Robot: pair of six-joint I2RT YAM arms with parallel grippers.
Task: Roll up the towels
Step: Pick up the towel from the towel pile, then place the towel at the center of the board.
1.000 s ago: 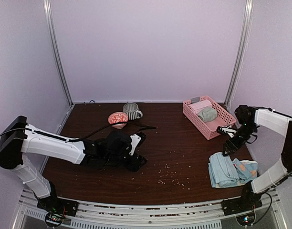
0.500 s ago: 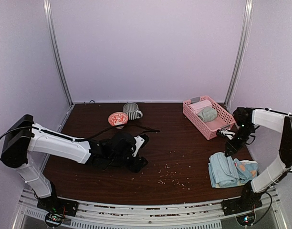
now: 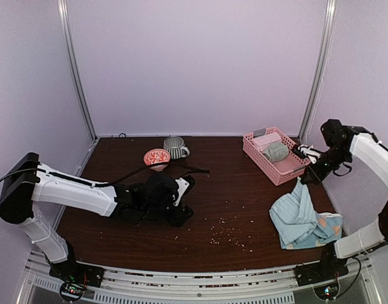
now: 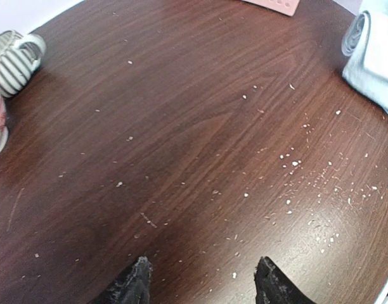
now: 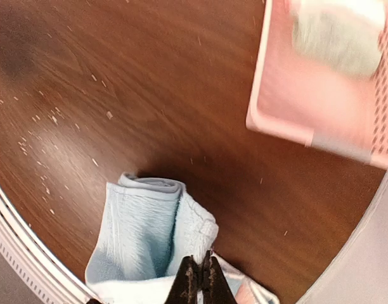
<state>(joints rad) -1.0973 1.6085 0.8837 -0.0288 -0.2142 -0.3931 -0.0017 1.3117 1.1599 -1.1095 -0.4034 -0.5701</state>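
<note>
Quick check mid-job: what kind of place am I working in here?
Most likely a lab data-collection cell, not a home: plain lilac wall panels in aluminium posts, a crumb-strewn dark wooden table, and household props like the pink plastic lattice basket.

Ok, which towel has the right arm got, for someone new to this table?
Look at the table's right side, just nearer the arm bases than the pink basket. The plain light blue towel is held up in a peak by the right gripper. The orange-marked towel beside it lies flat.
</note>
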